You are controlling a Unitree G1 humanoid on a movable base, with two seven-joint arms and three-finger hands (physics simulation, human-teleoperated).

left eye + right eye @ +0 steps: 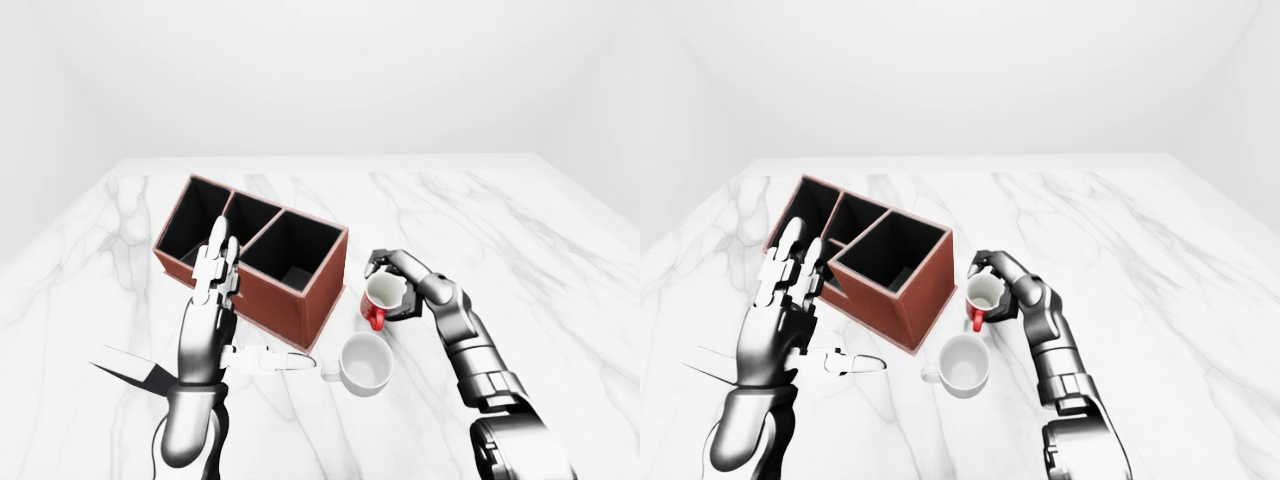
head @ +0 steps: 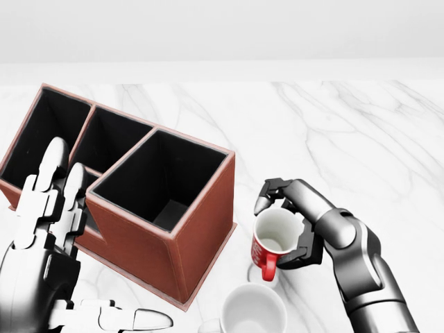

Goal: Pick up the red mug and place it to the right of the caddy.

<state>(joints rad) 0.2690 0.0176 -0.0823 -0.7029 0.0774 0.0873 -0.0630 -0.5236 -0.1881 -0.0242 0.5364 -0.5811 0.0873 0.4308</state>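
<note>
Gripping the red mug (image 2: 272, 244) with my right hand (image 2: 295, 225): fingers curl over the far rim and round the right side of the body, closed on it. Mug is upright, white inside, handle pointing toward the bottom of the head view. It sits just to the right of the caddy (image 2: 132, 201), close to the caddy's near right corner but not touching it. I cannot tell whether its base rests on the tabletop (image 2: 361, 132) or is slightly lifted; a faint shadow shows beneath it. Caddy is a reddish-brown box with four dark compartments, set at an angle, running from upper left to lower centre in the head view. A white mug (image 1: 365, 364) stands upright just below the red one in the left-eye view, handle to its left, apart from the red mug. My left hand (image 1: 215, 300) is raised at the left of the views, fingers straight and pointing up, thumb stretched out sideways toward the white mug; open, holding nothing, overlapping the caddy's left end in the view.
</note>
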